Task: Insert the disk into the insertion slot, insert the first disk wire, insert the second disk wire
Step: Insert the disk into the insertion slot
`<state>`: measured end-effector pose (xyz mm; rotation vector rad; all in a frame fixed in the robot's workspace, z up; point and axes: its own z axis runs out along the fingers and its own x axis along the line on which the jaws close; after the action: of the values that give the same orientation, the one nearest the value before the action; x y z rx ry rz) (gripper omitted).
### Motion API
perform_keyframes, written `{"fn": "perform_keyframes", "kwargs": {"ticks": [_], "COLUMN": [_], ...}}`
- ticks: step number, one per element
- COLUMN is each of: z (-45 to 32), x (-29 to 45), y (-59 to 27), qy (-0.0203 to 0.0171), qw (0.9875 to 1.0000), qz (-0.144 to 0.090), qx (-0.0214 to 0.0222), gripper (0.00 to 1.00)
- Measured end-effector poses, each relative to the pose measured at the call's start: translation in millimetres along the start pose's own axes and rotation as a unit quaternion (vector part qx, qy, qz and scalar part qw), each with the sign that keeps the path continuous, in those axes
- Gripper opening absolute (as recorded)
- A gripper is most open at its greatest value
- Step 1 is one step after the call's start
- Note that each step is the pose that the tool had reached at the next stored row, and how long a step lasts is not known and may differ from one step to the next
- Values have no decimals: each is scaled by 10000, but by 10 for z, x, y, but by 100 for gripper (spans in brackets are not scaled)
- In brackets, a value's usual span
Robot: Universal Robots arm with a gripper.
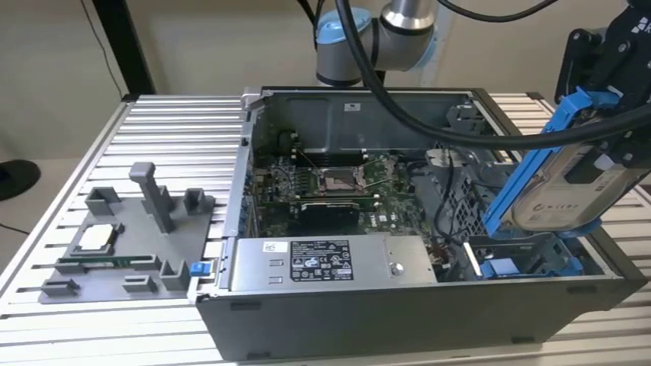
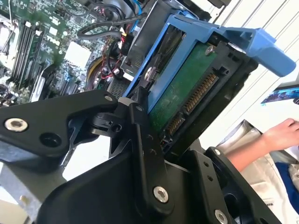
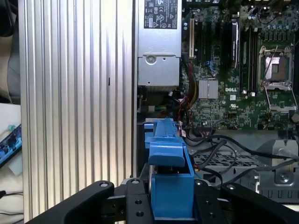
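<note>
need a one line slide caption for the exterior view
The gripper holds the disk, tilted on edge, above the insertion slot of the open computer case.

Soft, even room light in the exterior view: the ribbed table (image 1: 173, 122) shines pale, and the inside of the computer case (image 1: 336, 114) sits shaded. In the first wrist view the table glares almost white. In the second wrist view the black gripper (image 2: 187, 100), clamped on the disk (image 2: 198, 70), looks dark and soft.

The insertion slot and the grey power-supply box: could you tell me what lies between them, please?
Loose wires lie between the insertion slot and the power-supply box, in the exterior view.
</note>
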<state>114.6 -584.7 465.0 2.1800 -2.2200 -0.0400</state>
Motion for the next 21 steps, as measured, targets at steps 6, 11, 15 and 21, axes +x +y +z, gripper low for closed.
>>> {"fn": "perform_keyframes", "kwargs": {"ticks": [6,11,15,21], "z": [29,73,106,174], "x": [0,0,0,-1], "y": [-1,-3,-5,-7], "qy": [-1,-1,-1,-2], "qw": [10000,10000,10000,10000], "qz": [0,0,0,0], "qx": [0,0,0,0], "gripper": [0,0,0,0]}}
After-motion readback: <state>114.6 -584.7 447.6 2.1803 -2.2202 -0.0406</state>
